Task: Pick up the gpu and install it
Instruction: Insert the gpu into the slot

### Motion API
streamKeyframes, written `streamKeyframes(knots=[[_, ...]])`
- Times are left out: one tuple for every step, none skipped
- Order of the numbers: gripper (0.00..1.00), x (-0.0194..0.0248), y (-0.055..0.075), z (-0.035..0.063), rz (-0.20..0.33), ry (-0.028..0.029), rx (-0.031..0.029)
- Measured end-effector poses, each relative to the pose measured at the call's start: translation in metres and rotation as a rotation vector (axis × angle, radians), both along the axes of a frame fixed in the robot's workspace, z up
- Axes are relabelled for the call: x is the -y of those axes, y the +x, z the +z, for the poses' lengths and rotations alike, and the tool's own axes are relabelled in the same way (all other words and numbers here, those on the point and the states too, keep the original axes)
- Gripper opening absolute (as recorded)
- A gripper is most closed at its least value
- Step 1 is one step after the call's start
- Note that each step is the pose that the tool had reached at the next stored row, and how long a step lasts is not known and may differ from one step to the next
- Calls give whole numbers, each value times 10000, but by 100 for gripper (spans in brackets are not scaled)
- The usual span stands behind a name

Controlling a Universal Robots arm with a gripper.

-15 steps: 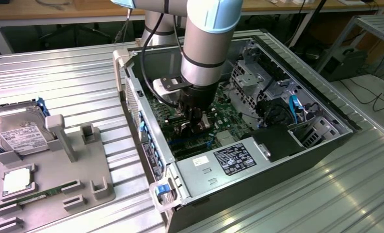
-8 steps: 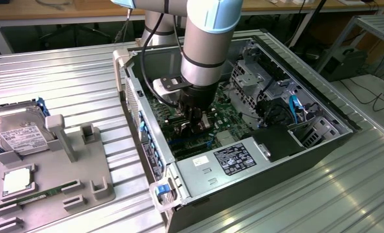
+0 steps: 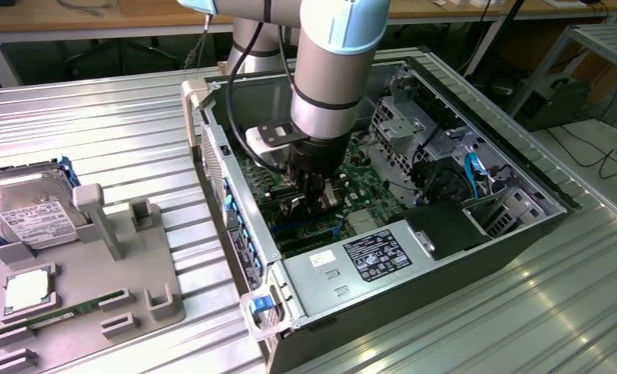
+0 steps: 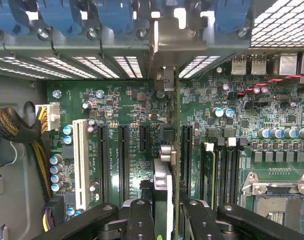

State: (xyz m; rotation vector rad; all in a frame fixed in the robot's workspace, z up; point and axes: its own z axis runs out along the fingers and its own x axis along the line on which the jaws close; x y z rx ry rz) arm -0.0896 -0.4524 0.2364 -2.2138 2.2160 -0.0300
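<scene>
The gpu (image 4: 175,165) is seen edge-on in the wrist view: a thin green board with its cooler on one face, standing upright over the motherboard (image 4: 121,105). Its silver end bracket (image 4: 174,47) reaches the row of rear slot openings in the case. My gripper (image 4: 169,220) is shut on the gpu, with one black finger (image 4: 141,220) on each side of the card. In the exterior view the gripper (image 3: 316,199) is low inside the open computer case (image 3: 516,234), just above the board. Whether the card's edge sits in a slot is hidden.
Black expansion slots (image 4: 123,160) and a white slot (image 4: 81,165) lie beside the card. The power supply (image 3: 361,261) fills the case's near end. Outside, at the exterior view's left, a grey fixture (image 3: 111,265) carries a hard drive (image 3: 28,218) and a memory stick (image 3: 65,318).
</scene>
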Motion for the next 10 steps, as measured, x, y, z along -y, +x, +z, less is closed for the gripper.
streamKeyframes(knots=[[28,0,-1,-6,0,0,-4],[28,0,-1,-11,-1,-2,-4],[28,1,-1,-14,-1,-5,-5],[28,1,-1,-14,-1,-6,-6],[28,1,-1,-14,-1,-6,-5],[28,1,-1,-15,-1,-5,-4],[28,0,-1,-16,-1,-4,-4],[28,0,-1,-16,-1,-4,-4],[28,0,-1,-16,-1,-3,-4],[28,1,-1,-16,-1,-3,-3]])
